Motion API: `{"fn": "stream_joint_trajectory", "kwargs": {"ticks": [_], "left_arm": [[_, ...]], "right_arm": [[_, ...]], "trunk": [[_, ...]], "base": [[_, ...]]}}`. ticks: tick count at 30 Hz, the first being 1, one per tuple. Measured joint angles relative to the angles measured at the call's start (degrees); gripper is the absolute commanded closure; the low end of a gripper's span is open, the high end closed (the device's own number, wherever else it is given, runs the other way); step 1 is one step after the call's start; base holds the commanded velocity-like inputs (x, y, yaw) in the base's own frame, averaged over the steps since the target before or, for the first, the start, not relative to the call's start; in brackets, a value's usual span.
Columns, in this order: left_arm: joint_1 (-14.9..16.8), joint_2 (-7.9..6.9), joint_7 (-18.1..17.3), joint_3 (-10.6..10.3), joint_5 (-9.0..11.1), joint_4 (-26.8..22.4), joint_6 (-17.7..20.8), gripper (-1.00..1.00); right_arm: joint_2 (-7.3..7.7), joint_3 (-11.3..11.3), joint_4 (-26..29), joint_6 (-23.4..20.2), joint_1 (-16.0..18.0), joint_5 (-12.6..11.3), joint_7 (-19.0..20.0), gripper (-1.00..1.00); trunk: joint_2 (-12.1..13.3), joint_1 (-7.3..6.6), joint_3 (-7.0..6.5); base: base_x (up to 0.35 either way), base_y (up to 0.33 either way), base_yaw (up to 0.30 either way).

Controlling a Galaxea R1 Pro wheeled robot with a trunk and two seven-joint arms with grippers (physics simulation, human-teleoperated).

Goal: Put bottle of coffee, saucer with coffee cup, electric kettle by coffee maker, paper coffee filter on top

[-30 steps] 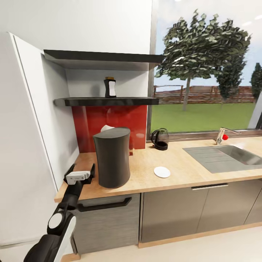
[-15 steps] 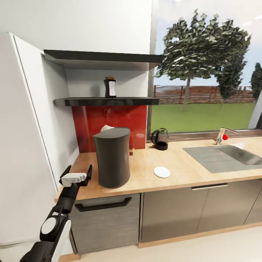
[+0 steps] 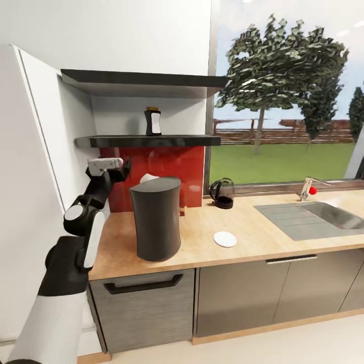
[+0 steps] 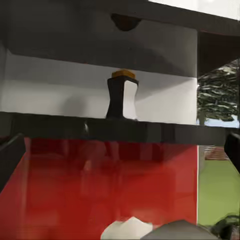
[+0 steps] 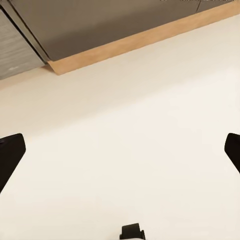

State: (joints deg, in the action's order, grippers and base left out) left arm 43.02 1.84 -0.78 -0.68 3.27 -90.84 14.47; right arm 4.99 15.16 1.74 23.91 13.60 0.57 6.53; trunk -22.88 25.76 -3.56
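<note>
The dark bottle of coffee (image 3: pixel 152 121) (image 4: pixel 123 97) with a white label stands on the kitchen shelf (image 3: pixel 149 141) (image 4: pixel 100 127). My left gripper (image 3: pixel 108 165) (image 4: pixel 122 150) is open and empty, raised just below the shelf and left of the bottle. The tall grey coffee maker (image 3: pixel 155 217) stands on the kitchen countertop (image 3: pixel 242 230). A white pointed piece, apparently the paper coffee filter (image 3: pixel 147 178) (image 4: pixel 126 229), peeks out behind it. The saucer (image 3: pixel 225 239) lies to its right and the electric kettle (image 3: pixel 222 193) stands by the window. The coffee cup is out of view. My right gripper (image 5: pixel 120 150) hangs open over the floor.
A red backsplash (image 3: pixel 151 169) covers the wall under the shelf, and a thicker dark slab (image 3: pixel 141 78) hangs above it. A white wall panel (image 3: pixel 45 167) runs close along my left arm. A sink (image 3: pixel 313 217) with a tap (image 3: pixel 309 188) sits at the counter's right.
My left arm has lifted from the counter's front edge up to just under the shelf. Its gripper stays open. Nothing on the counter has moved.
</note>
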Motion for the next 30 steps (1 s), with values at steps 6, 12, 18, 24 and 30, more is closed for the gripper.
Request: {"fn": "stream_joint_trajectory", "kwargs": {"ticks": [6, 12, 18, 24, 30], "left_arm": [[4.77, 0.11, -0.01, -2.77, -0.07, 0.04, 0.43, -1.00], [10.95, 4.42, 0.05, -4.23, -6.53, 3.10, 3.79, -1.00], [20.46, 7.78, 0.07, -1.83, -9.33, 14.01, 5.00, -1.00], [31.17, 8.11, 0.05, 4.50, -13.92, 25.14, 5.07, -1.00], [41.44, 8.10, 0.00, 9.81, -16.28, 36.91, 4.89, -1.00]], "right_arm": [[0.00, 0.00, 0.00, 0.00, 0.00, 0.00, 0.00, -1.00], [0.00, 0.00, 0.00, 0.00, -0.03, 0.00, -0.01, -1.00], [0.00, 0.00, 0.00, 0.00, -0.21, 0.01, 0.00, -1.00], [0.00, 0.00, 0.00, 0.00, -0.27, 0.00, -0.01, -1.00], [0.00, 0.00, 0.00, 0.02, -0.29, 0.00, -0.05, -1.00]], "trunk": [[0.00, 0.00, 0.00], [0.01, 0.00, 0.00], [0.00, 0.00, 0.00], [0.00, 0.00, 0.00], [0.00, 0.00, 0.00]], "base": [[0.000, 0.000, 0.000], [0.000, 0.000, 0.000], [0.000, 0.000, 0.000], [0.000, 0.000, 0.000], [0.000, 0.000, 0.000]]}}
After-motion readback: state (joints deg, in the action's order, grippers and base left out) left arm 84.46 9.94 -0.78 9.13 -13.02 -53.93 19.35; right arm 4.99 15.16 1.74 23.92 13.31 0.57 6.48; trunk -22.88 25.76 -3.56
